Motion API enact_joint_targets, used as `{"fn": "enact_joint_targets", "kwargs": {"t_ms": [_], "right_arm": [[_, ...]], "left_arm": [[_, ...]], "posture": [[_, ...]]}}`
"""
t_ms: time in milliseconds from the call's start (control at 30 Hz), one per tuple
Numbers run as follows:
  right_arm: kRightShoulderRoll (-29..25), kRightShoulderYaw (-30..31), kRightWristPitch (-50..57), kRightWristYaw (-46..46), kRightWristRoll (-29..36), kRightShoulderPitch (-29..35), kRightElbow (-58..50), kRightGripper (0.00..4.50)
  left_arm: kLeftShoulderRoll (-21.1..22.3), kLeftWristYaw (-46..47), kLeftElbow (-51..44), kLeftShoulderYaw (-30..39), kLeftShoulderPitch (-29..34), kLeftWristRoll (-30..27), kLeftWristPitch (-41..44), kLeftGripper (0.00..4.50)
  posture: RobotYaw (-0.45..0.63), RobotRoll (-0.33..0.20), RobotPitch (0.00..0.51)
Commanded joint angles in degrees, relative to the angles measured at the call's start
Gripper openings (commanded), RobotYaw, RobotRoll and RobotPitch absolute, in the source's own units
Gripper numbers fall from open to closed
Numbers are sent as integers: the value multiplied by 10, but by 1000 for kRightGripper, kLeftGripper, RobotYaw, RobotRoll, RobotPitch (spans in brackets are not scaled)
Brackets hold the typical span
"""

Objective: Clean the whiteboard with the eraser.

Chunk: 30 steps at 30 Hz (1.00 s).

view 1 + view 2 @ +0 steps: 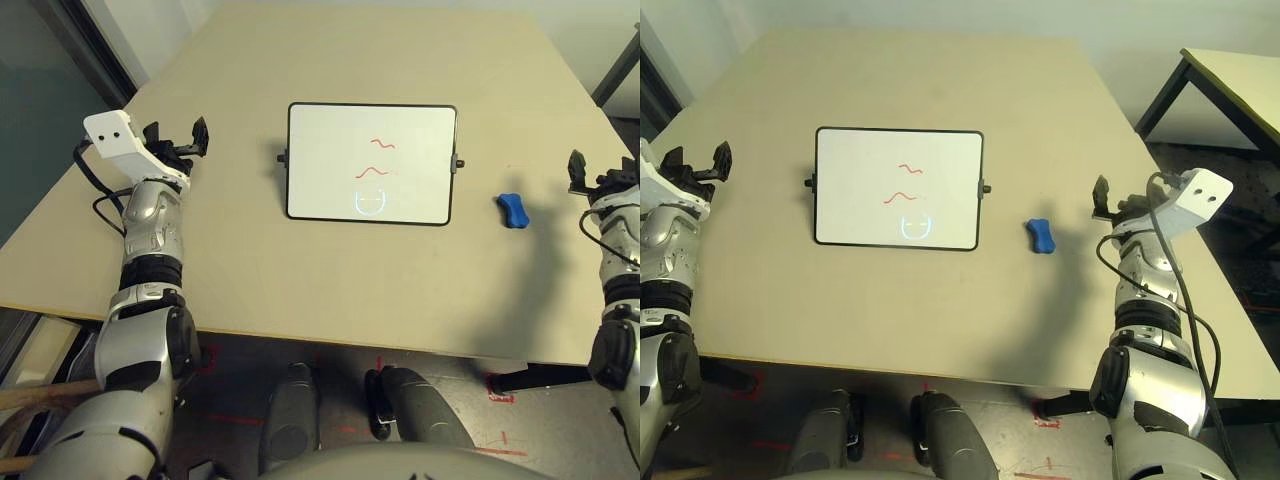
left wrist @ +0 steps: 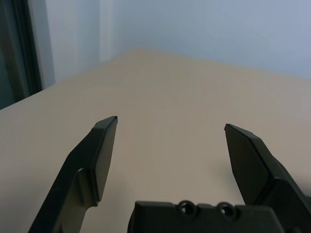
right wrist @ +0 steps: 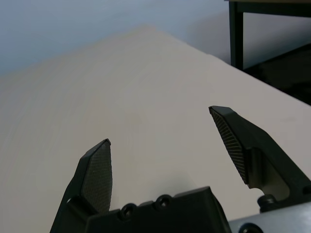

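The whiteboard (image 1: 371, 162) stands tilted in the middle of the table, black-framed, with two red squiggles and a faint blue smiley near its front edge. The small blue eraser (image 1: 512, 210) rests on the table to the right of the board. My right gripper (image 1: 1118, 203) hovers to the right of the eraser, apart from it, open and holding nothing; its fingers (image 3: 99, 174) stand wide over bare tabletop. My left gripper (image 1: 176, 138) hangs over the table's left side, well left of the board, open and holding nothing, its fingers (image 2: 99, 150) spread.
The beige table (image 1: 300, 270) has bare room all around the board. A second table (image 1: 1230, 80) with a black leg stands off to the right. A dark panel (image 1: 40, 110) runs along the left edge.
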Motion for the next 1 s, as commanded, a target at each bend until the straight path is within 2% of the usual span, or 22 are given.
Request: {"fn": "enact_joint_targets", "kwargs": {"t_ms": [33, 200, 300, 500, 633, 833, 1000], "right_arm": [[7, 1, 1, 6, 9, 16, -3, 4469], [0, 3, 26, -4, 8, 25, -34, 4469], [-7, 20, 110, -8, 0, 31, -95, 4469], [-19, 60, 382, -10, 4, 59, -319, 4469], [-16, 79, 570, -21, 12, 76, -455, 4469], [0, 125, 729, -10, 18, 108, -583, 4469], [21, 131, 752, -17, 10, 105, -599, 4469]], "left_arm": [[11, 9, 14, 5, -3, 2, 10, 4500], [18, -2, 31, -7, -38, 9, 14, 4500], [31, -39, 11, -32, -62, 20, 34, 4500], [53, -158, -64, -75, -116, 3, 118, 4500], [62, -250, -142, -112, -125, -7, 183, 4500], [39, -322, -235, -142, -109, -38, 269, 4500], [4, -335, -289, -171, -84, -47, 311, 4500]], "posture": [[-47, 0, 84], [-53, 0, 86], [-62, 0, 89], [-79, 0, 94], [-73, 0, 88], [-75, 0, 86], [-70, 0, 90]]}}
